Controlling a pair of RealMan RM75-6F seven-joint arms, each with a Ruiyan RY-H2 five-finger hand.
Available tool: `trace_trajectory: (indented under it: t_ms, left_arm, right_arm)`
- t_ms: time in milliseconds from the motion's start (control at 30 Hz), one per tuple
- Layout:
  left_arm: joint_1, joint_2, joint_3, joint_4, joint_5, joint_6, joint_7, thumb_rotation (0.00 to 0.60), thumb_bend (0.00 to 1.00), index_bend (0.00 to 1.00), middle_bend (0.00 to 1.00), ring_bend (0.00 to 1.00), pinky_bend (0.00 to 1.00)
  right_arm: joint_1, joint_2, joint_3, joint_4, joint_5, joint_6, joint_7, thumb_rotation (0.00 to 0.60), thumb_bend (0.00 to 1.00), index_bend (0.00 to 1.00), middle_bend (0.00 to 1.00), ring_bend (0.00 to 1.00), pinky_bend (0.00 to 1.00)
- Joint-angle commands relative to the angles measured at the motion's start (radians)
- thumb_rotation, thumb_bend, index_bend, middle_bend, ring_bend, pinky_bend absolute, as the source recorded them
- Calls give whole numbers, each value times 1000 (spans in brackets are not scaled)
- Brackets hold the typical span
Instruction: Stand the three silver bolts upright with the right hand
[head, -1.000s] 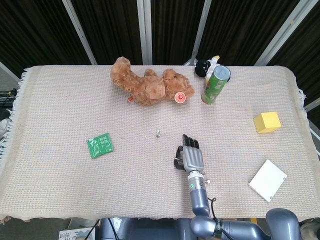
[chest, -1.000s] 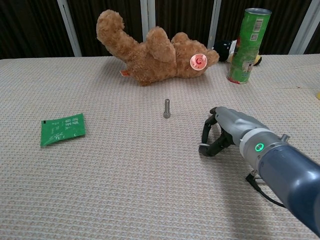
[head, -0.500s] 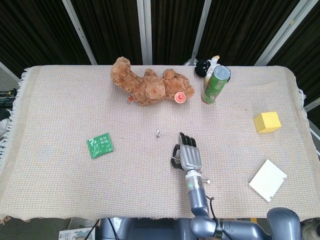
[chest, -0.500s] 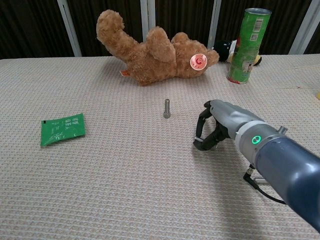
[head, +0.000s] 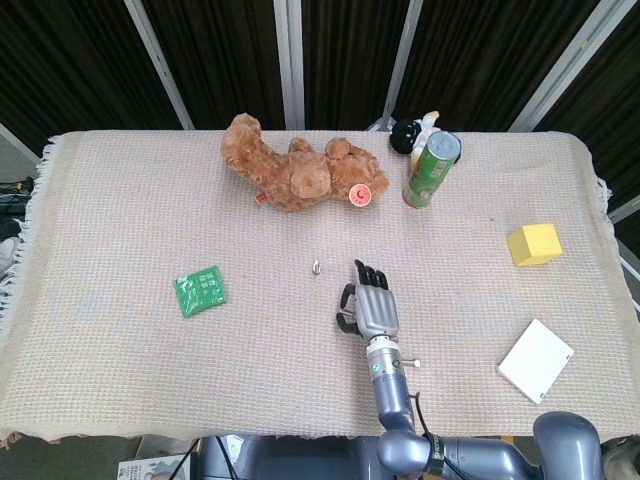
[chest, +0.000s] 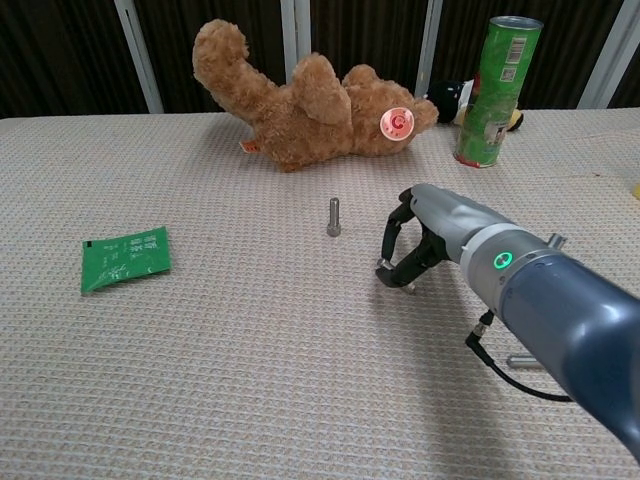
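Note:
One silver bolt (chest: 334, 216) stands upright on the woven cloth in front of the teddy bear; the head view shows this bolt (head: 315, 267) as a small speck. My right hand (chest: 420, 242) hovers just right of it with its fingers curled down, and a short silver bolt tip (chest: 407, 286) shows between the fingertips, mostly hidden. Seen from the head view, the right hand (head: 368, 305) lies palm down. Another silver bolt (chest: 525, 361) lies flat on the cloth beside my forearm. My left hand is in neither view.
A brown teddy bear (chest: 300, 100) lies at the back. A green can (chest: 494, 90) stands to its right, with a small toy behind it. A green packet (chest: 125, 257) lies at the left. A yellow block (head: 533, 244) and a white pad (head: 536, 360) sit at the right.
My right hand has moved left and slightly away from me toward the standing bolt, keeping its curled pose. The bolt by my forearm has come into the chest view. The standing bolt is unmoved.

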Motion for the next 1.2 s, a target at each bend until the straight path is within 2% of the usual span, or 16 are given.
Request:
trace_trajectory:
  t_ms: [33, 800, 967, 1200]
  left_arm:
    - [0, 0, 0, 0, 0, 1, -1, 600, 74, 77, 17, 0, 93]
    - [-1, -1, 0, -7, -6, -1, 14, 600, 74, 77, 16, 0, 94]
    - [0, 0, 0, -7, -7, 0, 14, 600, 74, 77, 17, 0, 93]
    - [-1, 0, 0, -8, -8, -1, 17, 600, 74, 77, 16, 0, 93]
  right_arm:
    - [2, 2, 5, -8, 3, 1, 1, 600, 370, 609, 0, 14, 39]
    - [13, 38, 22, -36, 42, -9, 8, 600, 370, 608, 0, 14, 39]
    - [16, 47, 24, -47, 51, -14, 13, 600, 369, 557, 0, 14, 40]
    - [21, 58, 23, -58, 69, -22, 12, 600, 370, 551, 0, 14, 39]
